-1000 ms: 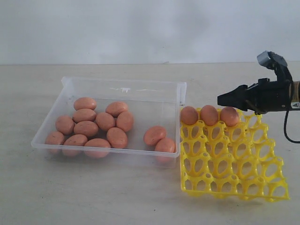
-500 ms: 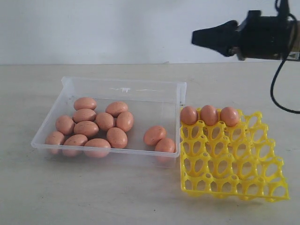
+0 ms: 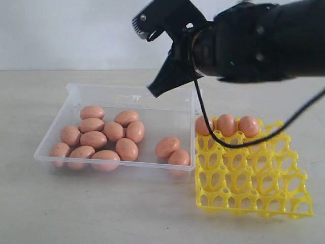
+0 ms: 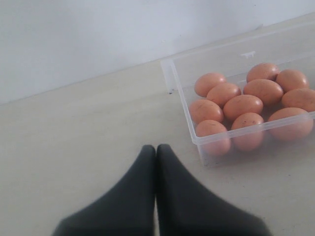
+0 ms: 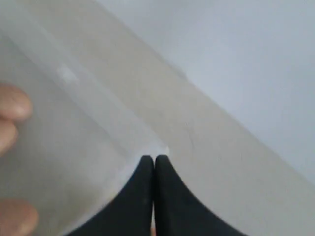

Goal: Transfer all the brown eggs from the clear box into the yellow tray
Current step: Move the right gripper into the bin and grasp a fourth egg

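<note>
The right gripper (image 3: 154, 90) is hovering above the far rim of the clear box (image 3: 71, 91), its jaws pressed fully together and holding nothing. The left gripper (image 4: 156, 150), likewise closed and empty, is waiting over the table (image 4: 74, 123) just beside the box. Most of the brown eggs (image 3: 104, 134) are lying in the box; three (image 3: 226, 124) are sitting in the far row of the yellow tray (image 3: 249, 203). Before descending, open the jaws wide. Target one of the two eggs (image 3: 167, 146) near the tray-side wall rather than the packed cluster. Straddle its short axis, keep clear of the wall, and close gently so the shell is neither slipping nor cracking.
</note>
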Robot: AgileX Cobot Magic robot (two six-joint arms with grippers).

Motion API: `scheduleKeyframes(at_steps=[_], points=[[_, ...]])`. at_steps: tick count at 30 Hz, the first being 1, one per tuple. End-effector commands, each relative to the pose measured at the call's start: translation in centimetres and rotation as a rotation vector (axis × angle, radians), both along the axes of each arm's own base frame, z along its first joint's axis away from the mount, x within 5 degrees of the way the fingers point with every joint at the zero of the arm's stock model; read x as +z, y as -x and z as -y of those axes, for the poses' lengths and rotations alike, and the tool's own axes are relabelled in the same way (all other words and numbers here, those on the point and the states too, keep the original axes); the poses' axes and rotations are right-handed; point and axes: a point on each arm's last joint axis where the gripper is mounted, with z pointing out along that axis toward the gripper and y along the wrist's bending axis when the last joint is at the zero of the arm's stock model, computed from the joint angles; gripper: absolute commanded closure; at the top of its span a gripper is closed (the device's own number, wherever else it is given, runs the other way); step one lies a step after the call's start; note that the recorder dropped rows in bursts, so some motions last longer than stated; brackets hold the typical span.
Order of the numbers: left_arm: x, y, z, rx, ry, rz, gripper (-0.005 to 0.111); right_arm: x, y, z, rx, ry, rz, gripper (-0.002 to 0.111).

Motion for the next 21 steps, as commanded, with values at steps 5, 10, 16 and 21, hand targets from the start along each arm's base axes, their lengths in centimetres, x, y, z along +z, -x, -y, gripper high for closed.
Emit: scheduleKeyframes(at_steps=[5,10,16,21], points=[[0.1,0.0,0.0,-0.005,0.008,0.009,0.111,0.9,-5.7,-8.1,0.22,-0.255,-0.764,0.108],[0.1,0.0,0.0,-0.005,0.008,0.009,0.111,-4.7,-7.3,-9.3,0.187,-0.106,-0.918,0.071],[0.1,0.0,0.0,-0.005,0.008,0.009,0.111,-8.0,-7.8,-9.6,0.105,-0.098,-0.988,0.048],[0.1,0.0,0.0,-0.005,0.008,0.009,0.111,-9.5,-8.0,-9.7,0.078,-0.095,-1.02,0.048]])
